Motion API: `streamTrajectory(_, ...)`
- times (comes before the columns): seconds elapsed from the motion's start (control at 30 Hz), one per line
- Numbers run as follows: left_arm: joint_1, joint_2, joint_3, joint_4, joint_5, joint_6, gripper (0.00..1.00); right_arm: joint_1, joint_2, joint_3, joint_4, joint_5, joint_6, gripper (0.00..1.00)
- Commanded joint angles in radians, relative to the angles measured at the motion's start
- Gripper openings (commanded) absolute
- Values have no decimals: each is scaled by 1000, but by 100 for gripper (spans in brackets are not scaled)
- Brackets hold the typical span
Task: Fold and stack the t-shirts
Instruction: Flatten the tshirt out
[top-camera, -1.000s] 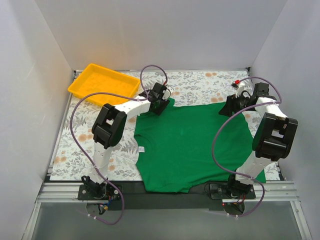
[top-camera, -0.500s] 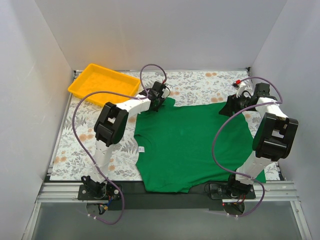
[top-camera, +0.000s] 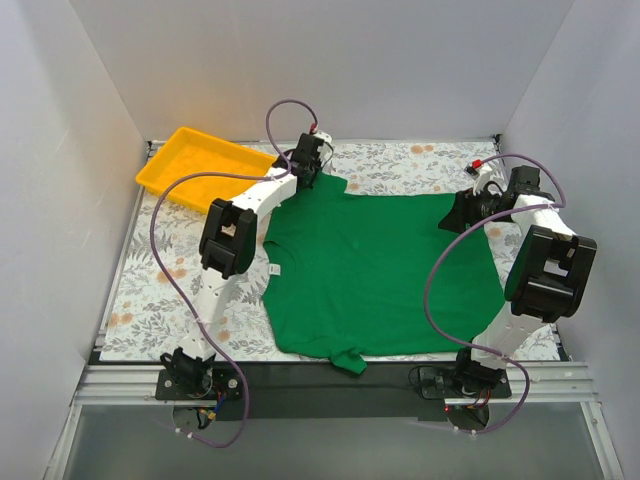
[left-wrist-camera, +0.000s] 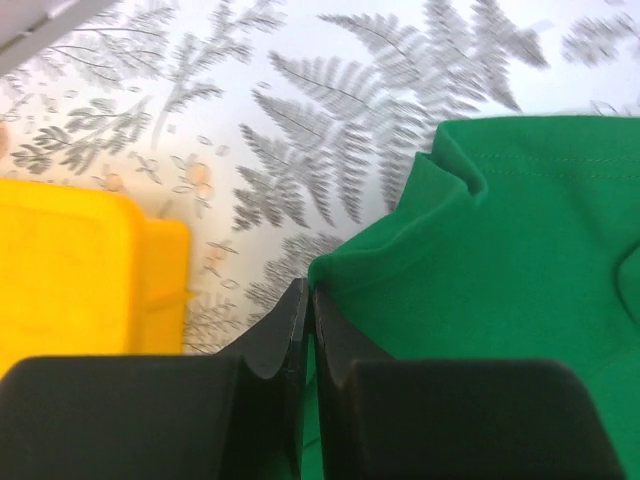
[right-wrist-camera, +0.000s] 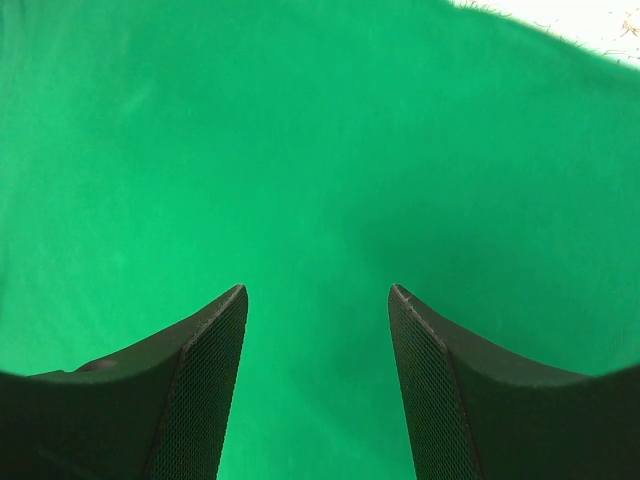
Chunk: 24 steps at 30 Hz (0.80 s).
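Pinching t-shirt (left-wrist-camera: 500, 260) corner, left tool (left-wrist-camera: 305, 297) closed; right tool (right-wrist-camera: 317, 291) open above it.

Yellow tray (top-camera: 205, 168) just left of the left jaws; open floral mat (top-camera: 400, 165) beyond the t-shirt (top-camera: 380, 270).

So the t-shirt (top-camera: 380, 270) is spread across the middle of the worktop (top-camera: 160, 290). The tray (top-camera: 205, 168) sits in the far-left corner, just left of the left fingers (left-wrist-camera: 270, 350) at the shirt's far-left corner. The right fingers (right-wrist-camera: 205, 380) are over its far-right part.
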Motion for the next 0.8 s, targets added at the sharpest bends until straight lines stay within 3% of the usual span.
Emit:
streamTrajectory(0.0,32,4,75,-1,-49,-34,0,-6,10,3,10,1,5,65)
streamTrajectory(0.1,43,10,87,8,-19,-46,2,-6,11,3,9,11,5,65)
streamTrajectory(0.13,44,10,98,10,-10,-52,24,-6,10,5,9,15,3,65)
streamTrajectory(0.17,49,5,107,11,7,-60,37,-6,8,2,10,21,2,65)
streamTrajectory(0.27,50,-53,138,19,50,-93,59,-1,-10,-8,6,27,-16,65)
streamTrajectory(0.43,52,-279,80,48,108,-168,66,54,-56,-27,-55,28,-124,65)
streamTrajectory(0.57,109,-595,-289,140,169,-286,79,189,-116,-102,-88,63,-176,65)
streamTrajectory(0.6,129,-704,-425,139,223,-317,79,212,-127,-119,-86,70,-179,65)
streamTrajectory(0.77,268,-844,-638,30,405,-331,68,310,-159,-144,-75,70,-132,65)
